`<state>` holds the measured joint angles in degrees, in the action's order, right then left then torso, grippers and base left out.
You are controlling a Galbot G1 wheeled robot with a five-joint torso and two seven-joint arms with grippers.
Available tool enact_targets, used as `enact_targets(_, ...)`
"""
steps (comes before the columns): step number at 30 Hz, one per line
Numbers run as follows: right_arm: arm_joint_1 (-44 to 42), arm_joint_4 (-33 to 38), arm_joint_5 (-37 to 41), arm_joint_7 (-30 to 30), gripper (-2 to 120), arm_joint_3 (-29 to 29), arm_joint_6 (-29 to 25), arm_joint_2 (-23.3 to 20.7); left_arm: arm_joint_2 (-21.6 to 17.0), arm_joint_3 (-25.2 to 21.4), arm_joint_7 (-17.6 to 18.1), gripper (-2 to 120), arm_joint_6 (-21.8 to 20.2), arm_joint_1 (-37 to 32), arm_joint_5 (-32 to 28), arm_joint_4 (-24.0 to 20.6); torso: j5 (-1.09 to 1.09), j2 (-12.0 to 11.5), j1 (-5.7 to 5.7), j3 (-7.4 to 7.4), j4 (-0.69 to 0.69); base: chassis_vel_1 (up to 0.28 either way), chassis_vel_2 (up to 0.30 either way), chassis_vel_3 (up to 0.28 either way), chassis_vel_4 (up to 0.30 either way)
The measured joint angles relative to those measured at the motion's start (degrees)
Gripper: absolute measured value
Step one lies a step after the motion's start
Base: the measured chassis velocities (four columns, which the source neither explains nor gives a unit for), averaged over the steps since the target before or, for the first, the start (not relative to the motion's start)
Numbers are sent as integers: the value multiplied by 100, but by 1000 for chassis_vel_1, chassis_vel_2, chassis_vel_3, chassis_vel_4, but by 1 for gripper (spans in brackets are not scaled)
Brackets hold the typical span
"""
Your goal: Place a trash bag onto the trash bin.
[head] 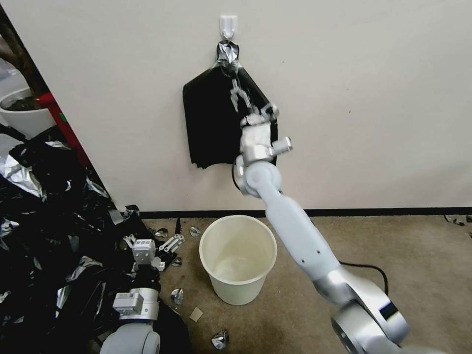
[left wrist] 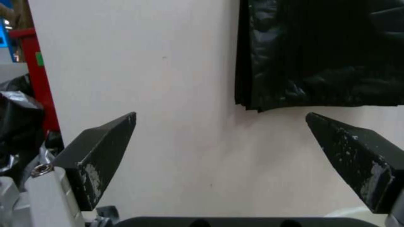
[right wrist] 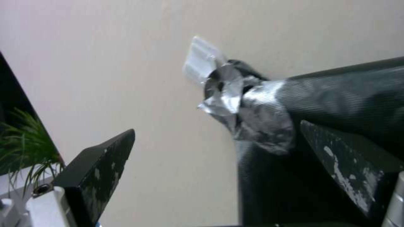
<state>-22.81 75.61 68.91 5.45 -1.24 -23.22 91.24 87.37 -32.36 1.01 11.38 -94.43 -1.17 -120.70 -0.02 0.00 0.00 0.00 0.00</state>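
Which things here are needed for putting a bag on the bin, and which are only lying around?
Needed:
- hanging bag bundle on the wall hook
- trash bin, empty, on the carpet
- right gripper, open, raised at the bundle
- left gripper, open, low beside the bin

Lying around:
- pile of black plastic sheets
- foil scraps
- white planter

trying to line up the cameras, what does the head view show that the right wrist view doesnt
Head view alone: the trash bin standing open on the carpet below, the left gripper low beside it with jaws open, and the heap of black plastic sheets.

Right wrist view alone: green plant leaves at the edge.

Both: the white wall hook, the black bag bundle hanging from it, and the right gripper raised at the bundle's knotted top, jaws open.
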Motion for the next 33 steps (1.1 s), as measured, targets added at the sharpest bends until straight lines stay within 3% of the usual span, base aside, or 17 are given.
enact_targets(26,307,-455,-305,243,99,134,59,89,-59,-101,22,100,92,-17,57,15,2,0,0,0,-1,0,0,0,0)
enact_targets(31,363,-465,-159,358,87,129,74,101,1,-98,28,100,113,-43,111,16,2,0,0,0,0,0,0,0,0)
enact_targets(33,402,-496,-137,391,77,127,83,101,31,-92,30,100,127,-57,143,19,2,0,0,0,-1,0,0,0,0)
